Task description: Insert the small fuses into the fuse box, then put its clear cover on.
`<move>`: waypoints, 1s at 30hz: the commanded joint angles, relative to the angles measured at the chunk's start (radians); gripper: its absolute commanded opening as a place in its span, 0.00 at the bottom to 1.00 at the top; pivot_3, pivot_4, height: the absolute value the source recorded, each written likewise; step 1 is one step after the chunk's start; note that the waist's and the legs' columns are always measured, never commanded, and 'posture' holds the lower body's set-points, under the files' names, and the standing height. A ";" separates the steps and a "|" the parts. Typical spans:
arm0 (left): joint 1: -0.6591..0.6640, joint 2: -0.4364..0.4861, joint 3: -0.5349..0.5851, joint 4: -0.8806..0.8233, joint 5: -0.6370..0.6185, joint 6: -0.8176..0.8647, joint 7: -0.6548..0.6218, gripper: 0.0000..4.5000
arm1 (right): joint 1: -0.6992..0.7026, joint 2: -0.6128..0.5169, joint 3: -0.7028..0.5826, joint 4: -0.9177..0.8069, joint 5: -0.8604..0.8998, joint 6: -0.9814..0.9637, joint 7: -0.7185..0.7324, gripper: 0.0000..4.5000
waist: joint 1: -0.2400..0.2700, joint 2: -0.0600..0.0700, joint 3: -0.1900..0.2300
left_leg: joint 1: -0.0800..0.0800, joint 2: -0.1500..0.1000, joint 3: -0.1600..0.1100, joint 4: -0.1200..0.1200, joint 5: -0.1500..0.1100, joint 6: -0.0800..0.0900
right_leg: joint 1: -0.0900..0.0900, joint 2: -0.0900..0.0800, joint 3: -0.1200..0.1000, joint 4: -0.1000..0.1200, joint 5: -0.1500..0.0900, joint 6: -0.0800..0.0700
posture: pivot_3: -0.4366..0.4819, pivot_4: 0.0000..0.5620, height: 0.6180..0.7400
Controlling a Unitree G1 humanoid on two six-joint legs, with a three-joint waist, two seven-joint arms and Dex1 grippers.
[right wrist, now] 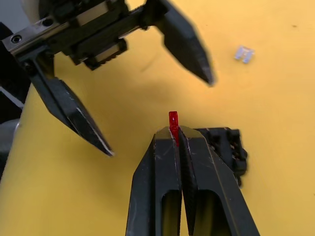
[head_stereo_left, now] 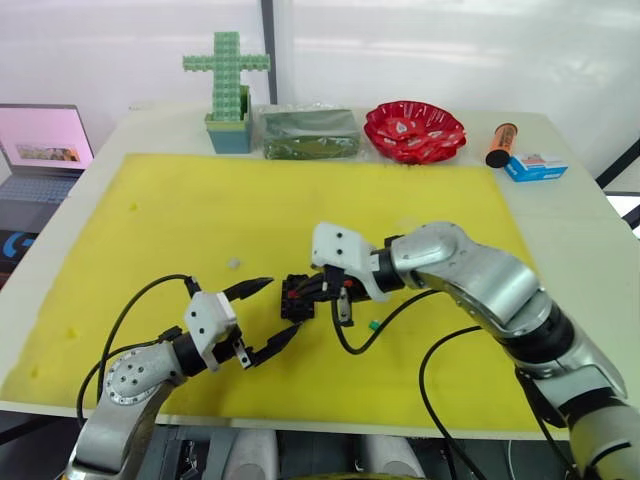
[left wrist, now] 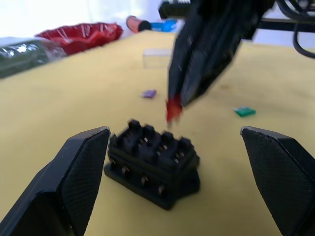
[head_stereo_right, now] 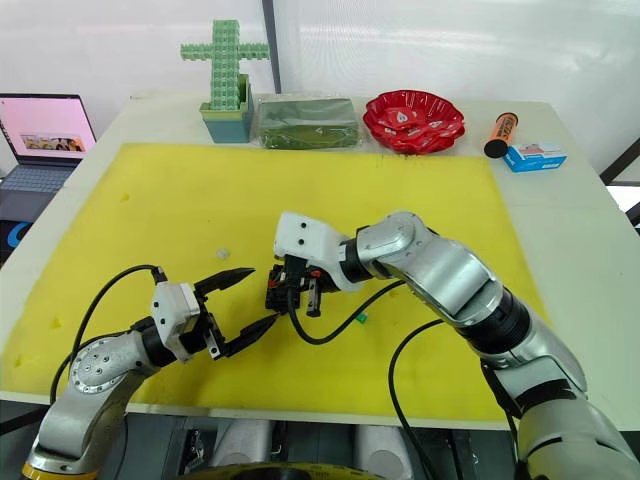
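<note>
The black fuse box point(head_stereo_left: 297, 299) sits on the yellow mat between my two grippers. My right gripper point(right wrist: 175, 133) is shut on the red fuse point(right wrist: 173, 119) and holds it just above the box's slots point(left wrist: 152, 162). My left gripper point(head_stereo_left: 285, 305) is open, one finger on each side of the box and touching nothing. Loose on the mat are the green fuse point(head_stereo_left: 373, 325), the whitish-grey fuse point(head_stereo_left: 233, 263) and the purplish fuse point(left wrist: 148, 93). Farther back on the mat lies the clear cover point(left wrist: 157, 57).
The yellow mat point(head_stereo_left: 200, 210) covers most of the white table. Along the back stand a green cross toy in a teal pot point(head_stereo_left: 227, 85), a green-filled bag point(head_stereo_left: 308, 133), a red dish point(head_stereo_left: 414, 130), an orange tube point(head_stereo_left: 500, 143) and a blue-and-white carton point(head_stereo_left: 535, 167). A laptop point(head_stereo_left: 40, 150) is at the left.
</note>
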 commanded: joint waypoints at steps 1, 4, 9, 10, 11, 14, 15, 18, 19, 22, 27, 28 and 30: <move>-0.008 -0.001 -0.022 -0.077 0.002 0.030 0.036 1.00 | -0.004 0.004 0.007 -0.027 -0.010 -0.003 -0.009 0.00 | 0.000 0.000 0.000 | 0.000 0.000 0.000 0.000 0.000 0.000 | 0.000 0.000 0.000 0.000 0.000 0.000 | 0.48 0.27 1.00; 0.002 0.001 -0.025 -0.099 -0.008 0.066 0.057 1.00 | 0.003 0.003 0.021 -0.031 -0.018 -0.001 -0.016 0.00 | 0.000 0.000 0.000 | 0.000 0.000 0.000 0.000 0.000 0.000 | 0.000 0.000 0.000 0.000 0.000 0.000 | 0.48 0.27 1.00; 0.025 -0.010 -0.012 -0.092 -0.028 0.099 0.084 1.00 | 0.000 0.006 0.023 -0.030 -0.019 0.008 -0.027 0.00 | -0.001 0.000 0.000 | 0.000 0.000 0.000 0.000 0.000 0.000 | 0.000 0.001 0.000 0.000 0.000 0.000 | 0.48 0.27 1.00; 0.027 -0.012 -0.009 -0.089 -0.031 0.103 0.090 1.00 | 0.000 0.006 0.021 -0.030 -0.019 0.009 -0.027 0.00 | -0.001 0.000 0.000 | 0.000 0.000 0.000 0.000 0.000 0.000 | 0.000 0.001 0.000 0.000 0.000 0.000 | 0.48 0.27 1.00; 0.028 -0.010 -0.007 -0.089 -0.032 0.105 0.091 1.00 | -0.001 0.007 0.019 -0.031 -0.018 0.011 -0.027 0.00 | -0.001 0.000 0.000 | 0.000 0.000 0.000 0.000 0.000 0.000 | 0.000 0.001 0.000 0.000 0.000 0.000 | 0.48 0.27 1.00; 0.026 -0.011 -0.017 -0.098 -0.035 0.114 0.099 1.00 | -0.001 0.009 0.010 -0.030 -0.015 0.021 -0.032 0.00 | 0.000 0.000 0.000 | 0.000 0.000 0.000 0.000 0.000 0.000 | 0.000 0.001 0.000 0.000 0.000 0.000 | 0.48 0.27 1.00; 0.024 -0.013 -0.022 -0.103 -0.038 0.120 0.104 1.00 | -0.001 0.009 0.009 -0.029 -0.015 0.022 -0.033 0.00 | 0.001 0.000 0.000 | 0.000 0.000 0.000 0.000 0.000 0.000 | 0.000 0.001 0.000 0.000 0.000 0.000 | 0.48 0.27 1.00; 0.012 -0.019 -0.042 -0.111 -0.035 0.128 0.111 1.00 | -0.003 0.010 0.009 -0.022 -0.015 0.022 -0.035 0.00 | 0.000 0.000 0.000 | 0.000 0.000 0.000 0.000 0.000 0.000 | 0.000 0.001 0.000 0.000 0.000 0.000 | 0.48 0.27 1.00; 0.008 -0.023 -0.047 -0.108 -0.031 0.128 0.114 1.00 | -0.005 0.013 0.010 -0.018 -0.017 0.021 -0.036 0.00 | 0.000 0.000 0.000 | 0.000 0.000 0.000 0.000 0.000 0.000 | 0.000 0.001 0.000 0.000 0.000 0.000 | 0.48 0.27 1.00; 0.010 -0.033 -0.052 -0.076 -0.013 0.095 0.113 1.00 | -0.011 0.022 0.015 -0.003 -0.023 0.021 -0.043 0.00 | 0.000 0.000 0.000 | 0.000 0.000 0.000 0.000 0.000 0.000 | 0.000 0.001 0.000 0.000 0.000 0.000 | 0.48 0.27 1.00; 0.047 -0.029 -0.043 -0.063 -0.016 0.065 0.102 1.00 | -0.008 0.023 0.018 -0.003 -0.026 0.022 -0.048 0.00 | -0.002 0.000 0.000 | 0.000 0.000 0.000 -0.001 0.000 0.000 | -0.001 0.001 0.000 0.000 0.000 0.000 | 0.48 0.27 1.00; 0.054 -0.028 -0.039 -0.063 -0.018 0.062 0.100 1.00 | -0.006 0.024 0.018 -0.005 -0.027 0.022 -0.049 0.00 | -0.002 0.000 0.000 | 0.000 0.000 0.000 -0.001 0.000 0.000 | -0.001 0.001 0.000 0.000 0.000 0.000 | 0.48 0.27 1.00; 0.061 -0.025 -0.035 -0.062 -0.019 0.056 0.097 1.00 | -0.001 0.024 0.018 -0.006 -0.028 0.021 -0.050 0.00 | -0.001 0.000 0.000 | 0.000 0.000 0.000 -0.001 0.000 0.000 | -0.001 0.001 0.000 0.000 0.000 0.000 | 0.48 0.27 1.00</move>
